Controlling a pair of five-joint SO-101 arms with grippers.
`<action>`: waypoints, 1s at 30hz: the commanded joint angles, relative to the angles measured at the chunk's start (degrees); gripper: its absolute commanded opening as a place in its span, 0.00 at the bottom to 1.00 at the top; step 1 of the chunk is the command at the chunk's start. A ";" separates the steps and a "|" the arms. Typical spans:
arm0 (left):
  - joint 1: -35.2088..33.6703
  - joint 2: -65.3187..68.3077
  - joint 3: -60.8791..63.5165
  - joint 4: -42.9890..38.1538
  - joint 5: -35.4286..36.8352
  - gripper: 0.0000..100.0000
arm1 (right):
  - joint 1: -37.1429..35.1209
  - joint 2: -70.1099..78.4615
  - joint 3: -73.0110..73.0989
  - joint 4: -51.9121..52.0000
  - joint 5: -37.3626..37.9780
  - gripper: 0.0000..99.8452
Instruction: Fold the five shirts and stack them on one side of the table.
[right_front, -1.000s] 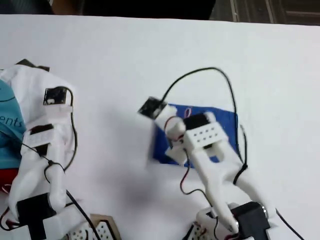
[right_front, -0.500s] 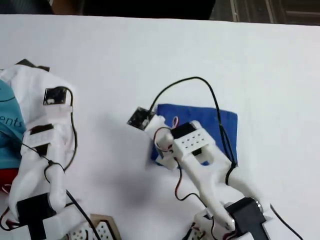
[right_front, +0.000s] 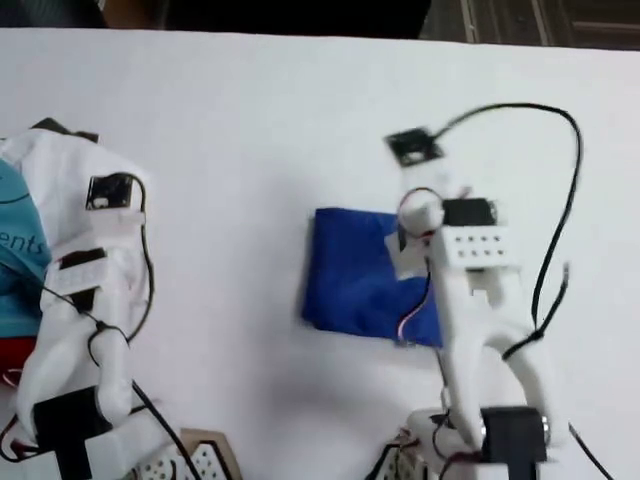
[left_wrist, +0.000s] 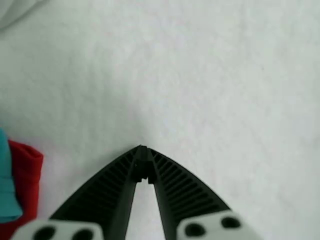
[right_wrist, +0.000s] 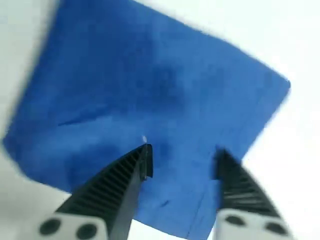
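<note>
the blue shirt (right_front: 355, 285) lies folded into a flat rectangle a little toward 4 o'clock of the middle of the table (right_front: 300, 100), with the right claw (right_wrist: 182, 155) hanging over its 3 o'clock side, fingers spread and holding nothing. we judge the cloth light, soft and limp: taken by the top layer alone it would likely peel open and lose its folds, so we would pinch through all the layers at a folded edge, the 3 o'clock one being nearest, or push the whole packet flat along the surface. it should not slip much, though a dragged corner could roll under. at the 9 o'clock edge the left claw (left_wrist: 144, 155) is pressed together with nothing between its tips, over the bare table beside a white shirt (right_front: 70, 190); whether it touches the table we cannot tell. a teal shirt (right_front: 20, 240) and a red shirt (right_front: 8, 355) lie against that white one, and we cannot tell how neatly any of them is folded. between the blue shirt and that heap runs a wide bare strip, and bare room runs from 10 to 2 o'clock as well. the right arm's black cable (right_front: 560, 180) loops out toward 1 o'clock and could snag on a wide swing.
</note>
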 joint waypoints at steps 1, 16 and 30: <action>0.53 -2.37 -0.13 -0.79 0.18 0.03 | 3.38 4.26 -3.43 -0.31 -1.14 0.29; 0.53 -2.37 -0.13 -0.79 0.18 0.03 | 8.04 26.95 -16.97 4.88 -6.86 0.28; 0.53 -2.37 -0.13 -0.70 0.18 0.03 | 7.34 38.29 -20.66 6.55 -6.95 0.28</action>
